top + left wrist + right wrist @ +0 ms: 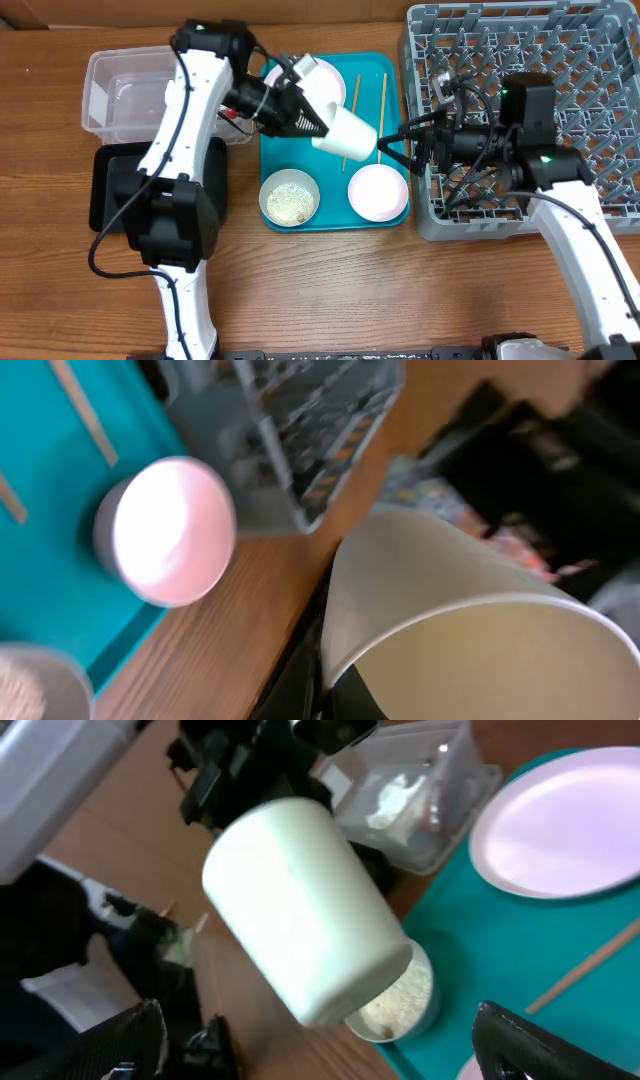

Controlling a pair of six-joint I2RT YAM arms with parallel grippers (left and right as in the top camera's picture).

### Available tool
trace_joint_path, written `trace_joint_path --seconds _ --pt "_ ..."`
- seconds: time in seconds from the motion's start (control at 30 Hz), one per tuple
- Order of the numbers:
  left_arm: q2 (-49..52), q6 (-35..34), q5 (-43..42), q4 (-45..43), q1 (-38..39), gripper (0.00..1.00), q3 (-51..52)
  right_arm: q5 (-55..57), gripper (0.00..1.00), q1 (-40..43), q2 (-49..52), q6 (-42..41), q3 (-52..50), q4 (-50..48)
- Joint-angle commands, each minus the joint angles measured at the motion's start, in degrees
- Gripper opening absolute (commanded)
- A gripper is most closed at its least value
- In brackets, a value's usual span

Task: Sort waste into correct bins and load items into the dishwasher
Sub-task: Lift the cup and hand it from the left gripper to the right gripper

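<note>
My left gripper point(312, 122) is shut on a small white cup point(345, 133), held tilted above the teal tray point(275, 150); its finger grips the cup's rim in the left wrist view point(340, 685). My right gripper point(396, 146) is open, just right of the cup, at the grey dish rack's point(560, 60) left edge; the cup point(300, 910) is just beyond its fingertips. On the tray lie a white plate point(318, 78), two chopsticks point(382, 100), a bowl of rice point(290, 198) and an empty white bowl point(378, 192).
A clear tub point(125, 95) stands at the back left with crumpled tissue point(395, 798) inside. A black tray point(108, 185) lies in front of it, partly under my left arm. The dish rack fills the right side.
</note>
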State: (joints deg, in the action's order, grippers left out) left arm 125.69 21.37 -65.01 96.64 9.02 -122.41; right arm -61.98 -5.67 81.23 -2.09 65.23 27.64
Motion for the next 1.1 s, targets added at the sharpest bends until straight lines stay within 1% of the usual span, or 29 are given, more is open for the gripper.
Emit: trace_joint_path --seconds 0.0,0.3,0.4,0.77,1.07 --pt "-0.2 7.0 -11.9 0.2 -0.4 0.04 -1.1 -6.5 0.98 -0.9 1.2 0.2 0.7 -1.7" --pt "-0.2 7.9 -18.7 0.2 0.7 0.04 -1.1 -6.5 0.87 -5.0 1.8 0.5 0.7 -7.9" --pt "-0.2 8.1 -18.4 0.2 1.6 0.04 -1.1 -6.5 0.85 -5.8 1.8 0.1 0.7 -10.9" --pt "-0.2 8.0 -18.4 0.2 2.5 0.04 -1.1 -6.5 0.85 -5.8 1.8 -4.0 0.7 -21.2" --pt "-0.2 8.0 -17.9 0.2 2.7 0.04 -1.1 -6.1 0.81 -5.5 1.8 -4.8 0.7 -24.1"
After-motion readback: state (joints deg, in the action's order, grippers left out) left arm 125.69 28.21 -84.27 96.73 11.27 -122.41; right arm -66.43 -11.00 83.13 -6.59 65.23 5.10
